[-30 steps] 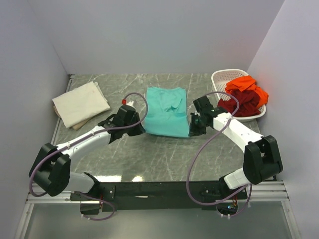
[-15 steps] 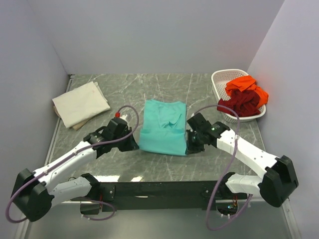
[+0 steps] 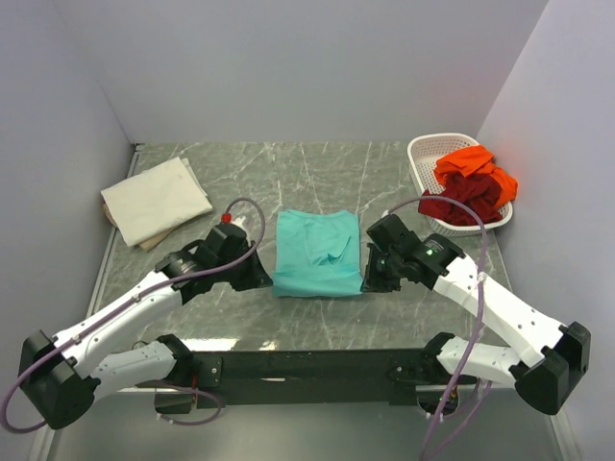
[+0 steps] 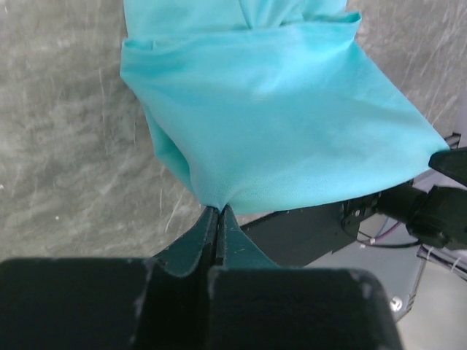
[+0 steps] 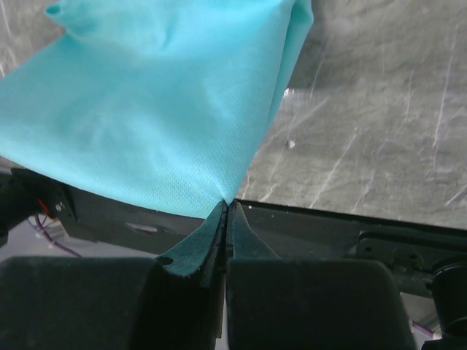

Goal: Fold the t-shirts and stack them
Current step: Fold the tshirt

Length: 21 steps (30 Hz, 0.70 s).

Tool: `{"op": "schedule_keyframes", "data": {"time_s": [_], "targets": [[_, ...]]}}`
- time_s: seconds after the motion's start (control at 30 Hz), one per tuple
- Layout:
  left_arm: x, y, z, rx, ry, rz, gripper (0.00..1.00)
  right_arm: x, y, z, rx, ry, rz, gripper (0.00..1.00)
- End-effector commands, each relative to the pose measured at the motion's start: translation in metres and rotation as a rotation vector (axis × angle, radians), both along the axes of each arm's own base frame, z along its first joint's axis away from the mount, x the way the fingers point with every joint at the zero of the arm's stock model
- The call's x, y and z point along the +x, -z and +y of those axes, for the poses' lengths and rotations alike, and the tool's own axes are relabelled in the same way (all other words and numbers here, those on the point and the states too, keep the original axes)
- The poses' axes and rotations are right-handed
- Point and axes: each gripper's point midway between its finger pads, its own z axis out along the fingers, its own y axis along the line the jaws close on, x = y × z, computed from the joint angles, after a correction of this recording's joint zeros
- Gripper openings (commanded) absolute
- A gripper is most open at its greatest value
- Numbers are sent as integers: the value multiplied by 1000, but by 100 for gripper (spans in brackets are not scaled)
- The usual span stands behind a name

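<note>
Teal short-sleeved cloth t-shirt point(image 3: 315, 252) at mid-table, partly folded, far part lying on the grey-green marble-patterned table top point(image 3: 317, 322).

Left gripper point(image 4: 219, 213): fingers pressed tight together, pinching the shirt's near-left corner. Right gripper point(image 5: 225, 204): same, fingers clamped on the near-right corner. Near edge of the cloth is stretched between the two pinch points; in both wrist views it fans out from the fingertips, lifted off the marble there.

Open room: a bare strip of table between the shirt's near edge and the black mounting bar; more bare marble from the far edge to the back wall.

Around: folded cream cloth t-shirt point(image 3: 156, 200) at far left, well apart. White plastic lattice basket point(image 3: 428, 152) in the far right corner, beside the wall, holding a crumpled bright orange t-shirt point(image 3: 473, 163) over a dark red t-shirt point(image 3: 466, 200). The arms flank the teal shirt closely on both sides.
</note>
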Motion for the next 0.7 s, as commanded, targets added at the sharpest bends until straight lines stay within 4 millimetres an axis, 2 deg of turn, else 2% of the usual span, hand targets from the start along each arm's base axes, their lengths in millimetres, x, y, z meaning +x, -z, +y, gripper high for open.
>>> {"op": "schedule_keyframes", "data": {"time_s": [0.0, 0.07, 0.13, 0.17, 0.2, 0.27, 0.43, 0.5, 0.63, 0.67], "targets": [[28, -22, -10, 2, -12, -91, 0, 19, -9, -6, -49, 49, -54, 0], [38, -31, -16, -4, -18, -126, 0, 28, -13, -4, -50, 57, -74, 0], [47, -30, -20, 7, -12, -138, 0, 40, -20, -5, -49, 66, -106, 0], [54, -38, -24, -6, -13, -159, 0, 46, -19, -7, -62, 75, -111, 0], [58, -34, -25, 9, -12, -156, 0, 53, -20, -10, -67, 90, -120, 0], [69, -39, -28, 2, -21, -176, 0, 63, -25, -12, -73, 92, -140, 0], [95, -38, -28, -10, -35, -191, 0, 97, -39, -22, -75, 118, -204, 0], [103, -37, -32, -28, -18, -194, 0, 109, -37, -23, -88, 103, -211, 0], [122, -31, -31, -43, -23, -193, 0, 137, -42, -25, -104, 99, -235, 0], [126, -30, -30, -46, -26, -191, 0, 144, -38, -26, -114, 102, -225, 0]]}}
